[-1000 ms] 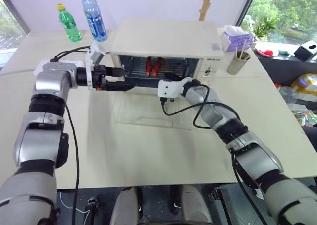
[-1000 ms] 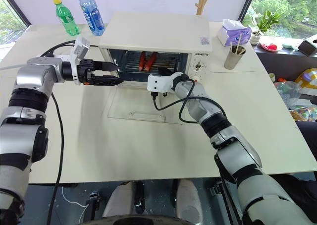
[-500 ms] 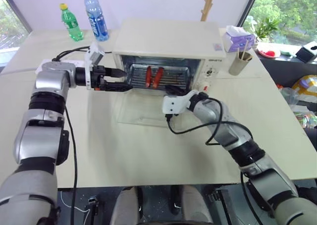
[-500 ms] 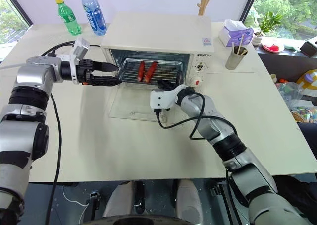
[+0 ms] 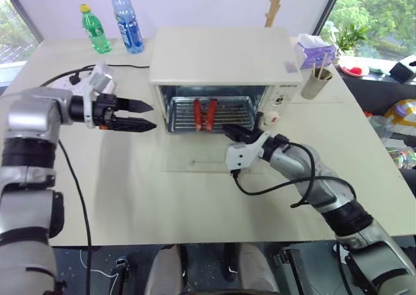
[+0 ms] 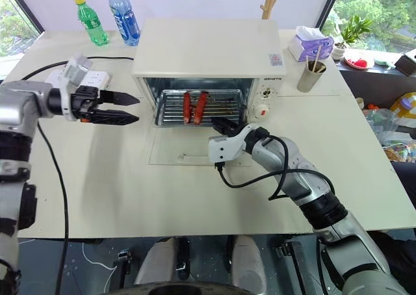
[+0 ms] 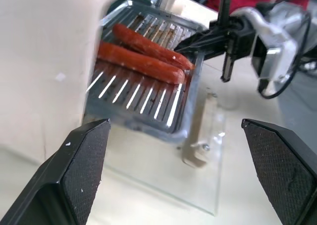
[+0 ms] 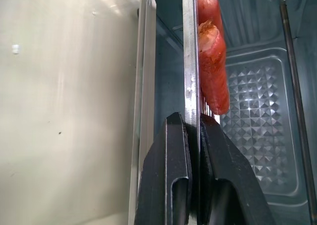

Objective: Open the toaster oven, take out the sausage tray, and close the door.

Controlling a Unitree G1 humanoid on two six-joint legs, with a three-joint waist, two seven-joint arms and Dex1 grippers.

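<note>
Now your right gripper [image 8: 194,136] pinches the silvery ridged sausage tray [image 6: 214,106] at its rim, left gripper [image 6: 123,108] spread idle: draw it level across the clear-glass door [image 6: 188,153].

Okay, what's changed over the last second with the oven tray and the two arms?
The right gripper, shut on the front rim of the sausage tray, has drawn it partway out of the toaster oven over the lowered door. The left gripper has pulled back from the oven mouth toward the robot's left, fingers open and empty. The door stays flat on the table; both sausages stay on the tray.
</note>
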